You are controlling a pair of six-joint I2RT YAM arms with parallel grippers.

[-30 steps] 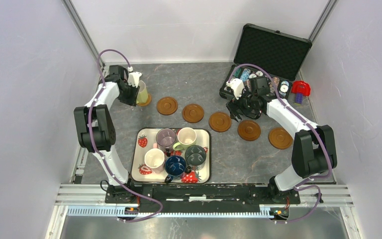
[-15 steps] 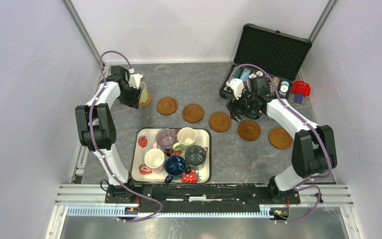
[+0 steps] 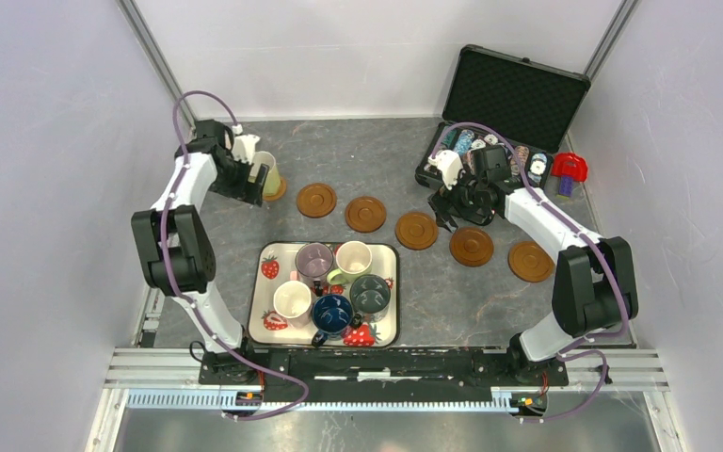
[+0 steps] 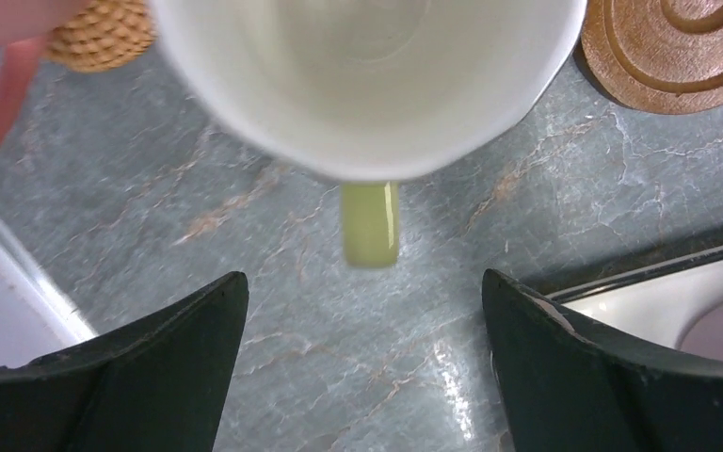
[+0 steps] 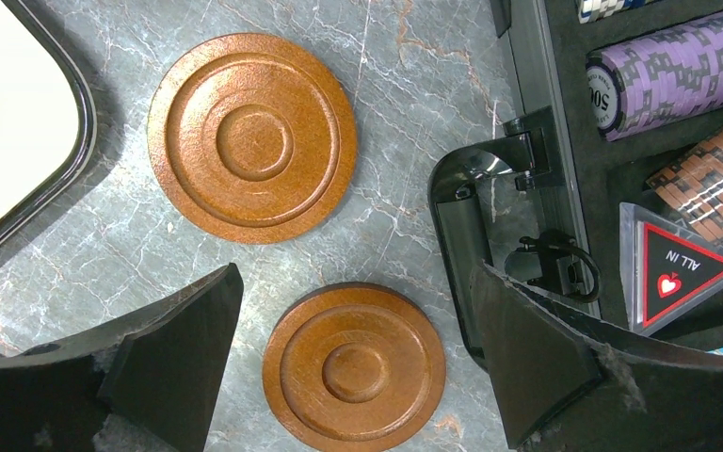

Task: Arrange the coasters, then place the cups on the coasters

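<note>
A cream cup (image 3: 265, 172) with a yellow-green handle (image 4: 369, 224) stands on the second coaster (image 3: 278, 192) from the left. My left gripper (image 3: 252, 179) is open just left of it, its jaws wide apart and empty (image 4: 365, 311), the cup (image 4: 367, 75) ahead of them. Several more brown coasters lie in a diagonal row, from one (image 3: 316, 200) beside the cup to another (image 3: 531, 261) at the right. My right gripper (image 3: 452, 202) hangs open (image 5: 356, 278) over two of them (image 5: 354, 367) (image 5: 252, 137), touching neither. Several cups, among them a mauve (image 3: 314, 259) and a dark blue (image 3: 332, 314), sit in the tray (image 3: 268, 266).
An open black case (image 3: 518, 94) of poker chips (image 5: 659, 85) stands at the back right, close to my right fingers, with a red object (image 3: 570, 168) beside it. The strawberry-print tray's edge (image 4: 640, 292) is near my left gripper. Grey walls enclose the table.
My left gripper has opened, let go of the cream cup on the second coaster from the left, and drawn back slightly to the left. The right arm has not moved.
</note>
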